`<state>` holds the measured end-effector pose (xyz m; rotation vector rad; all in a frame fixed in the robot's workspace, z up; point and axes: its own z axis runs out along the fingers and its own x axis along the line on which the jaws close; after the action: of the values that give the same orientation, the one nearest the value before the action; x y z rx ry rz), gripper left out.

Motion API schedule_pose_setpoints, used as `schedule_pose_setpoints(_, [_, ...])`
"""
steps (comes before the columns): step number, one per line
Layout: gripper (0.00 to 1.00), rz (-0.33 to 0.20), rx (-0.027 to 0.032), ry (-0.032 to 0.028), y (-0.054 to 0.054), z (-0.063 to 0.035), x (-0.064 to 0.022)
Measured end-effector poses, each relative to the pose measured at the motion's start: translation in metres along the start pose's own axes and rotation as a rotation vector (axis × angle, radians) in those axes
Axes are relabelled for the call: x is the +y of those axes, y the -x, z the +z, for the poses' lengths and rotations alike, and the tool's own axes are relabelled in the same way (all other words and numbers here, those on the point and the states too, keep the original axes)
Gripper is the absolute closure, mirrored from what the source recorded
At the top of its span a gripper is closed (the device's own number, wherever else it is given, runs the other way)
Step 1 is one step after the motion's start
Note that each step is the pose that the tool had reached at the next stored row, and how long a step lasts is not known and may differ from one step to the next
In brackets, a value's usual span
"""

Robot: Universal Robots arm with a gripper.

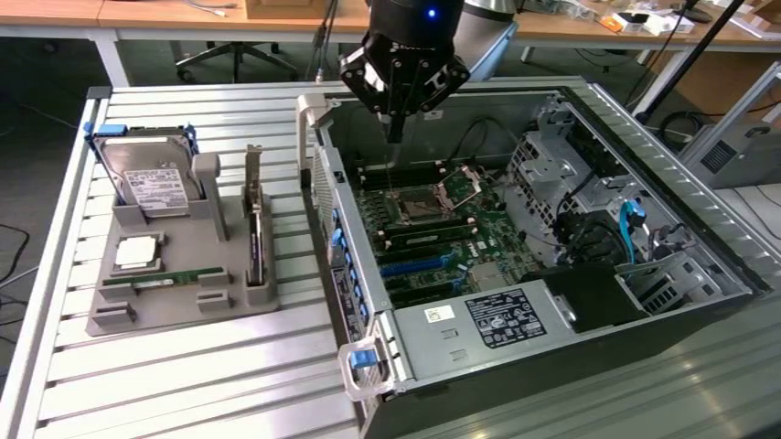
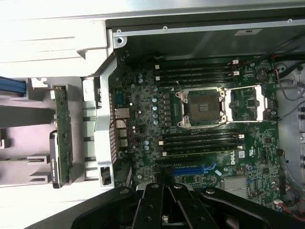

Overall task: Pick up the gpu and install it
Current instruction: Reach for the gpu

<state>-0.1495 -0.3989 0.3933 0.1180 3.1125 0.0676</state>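
We see the tool [image 1: 393, 126] clenched with nothing between its fingers, hanging over the open computer case [image 1: 329, 210], above the motherboard [image 1: 470, 242] near the processor socket [image 1: 423, 207]. The gpu [image 1: 254, 233] stands on edge in the grey holder [image 1: 171, 306] on the bench [image 1: 183, 384]. It is at the exterior view's left of the case, beside the hard drive [image 1: 149, 178] and well apart from the tool.

Matte black throughout at the gripper [image 1: 396, 137]: hinged link bars, pinned with round dark screws [image 2: 151, 187], narrowing into slim fingers [image 1: 393, 126]. Capped by a glossy black wrist cylinder [image 1: 409, 20] carrying a small blue light [image 1: 429, 13]. Beside that light, toward the exterior view's right, sheathed in pale grey arm casing [image 1: 491, 38], smooth and rounded.
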Motion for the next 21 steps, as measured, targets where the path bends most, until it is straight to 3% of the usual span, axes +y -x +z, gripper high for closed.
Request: schedule_pose_setpoints(21, [0.89,0.000,0.0000,0.0001,-0.0092,-0.0002,-0.0007])
